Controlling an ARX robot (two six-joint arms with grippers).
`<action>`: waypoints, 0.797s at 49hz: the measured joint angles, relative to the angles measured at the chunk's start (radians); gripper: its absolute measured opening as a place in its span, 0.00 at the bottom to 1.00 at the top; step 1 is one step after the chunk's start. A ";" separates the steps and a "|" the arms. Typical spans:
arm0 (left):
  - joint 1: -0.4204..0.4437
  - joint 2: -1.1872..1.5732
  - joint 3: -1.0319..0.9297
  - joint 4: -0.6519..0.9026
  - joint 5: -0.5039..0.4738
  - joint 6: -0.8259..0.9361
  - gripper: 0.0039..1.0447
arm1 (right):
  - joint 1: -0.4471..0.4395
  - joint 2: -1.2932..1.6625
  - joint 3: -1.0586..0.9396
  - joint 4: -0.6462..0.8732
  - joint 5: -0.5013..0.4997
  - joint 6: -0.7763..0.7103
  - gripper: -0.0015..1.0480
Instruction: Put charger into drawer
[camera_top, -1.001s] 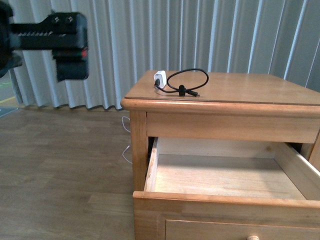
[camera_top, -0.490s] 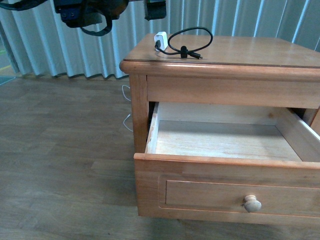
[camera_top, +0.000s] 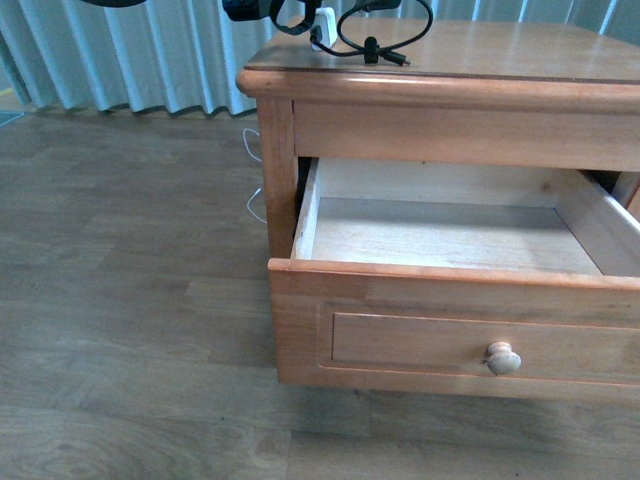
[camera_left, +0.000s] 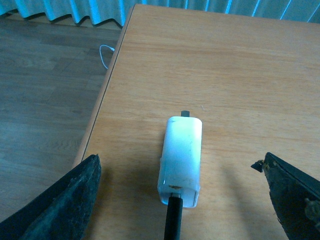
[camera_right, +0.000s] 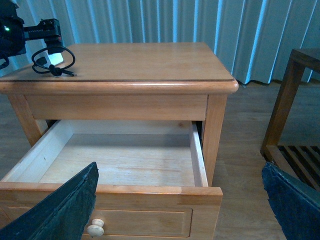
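The small wooden nightstand (camera_top: 500, 55) has not moved, and its drawer (camera_top: 420, 335) is pulled out just as it was a second ago, with nothing inside. What did change is the left arm (camera_top: 262, 9). A second ago it was way off to the side. Now it is over the nightstand's front left corner, right by the charger (camera_top: 324, 22). (The front camera has tipped down too, so the little round knob (camera_top: 503, 357) now shows.) I think the reaching is nearly done and the grab comes next.

The left fingers (camera_left: 70, 200) are wide open, one on each side of the charger (camera_left: 181, 157), not touching it and holding nothing. The right fingers (camera_right: 65, 210) are wide open and empty too, out in front of the drawer, well apart from the charger.

The charger sits on the nightstand top near the left edge, not in the drawer yet. Its white block is longer than it is wide. The long way runs from the wrist camera out toward the curtain (camera_left: 65, 7), so the fingers would squeeze across its thin way. The black cable (camera_left: 172, 225) comes out of the end near the camera, and a tiny dark stub (camera_left: 185, 113) sticks out of the far end.
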 joint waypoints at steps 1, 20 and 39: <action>-0.001 0.014 0.024 -0.011 -0.005 0.001 0.95 | 0.000 0.000 0.000 0.000 0.000 0.000 0.92; 0.007 0.098 0.150 -0.089 -0.031 0.002 0.47 | 0.000 0.000 0.000 0.000 0.000 0.000 0.92; 0.017 -0.073 -0.145 0.064 0.012 -0.018 0.22 | 0.000 0.000 0.000 0.000 0.000 0.000 0.92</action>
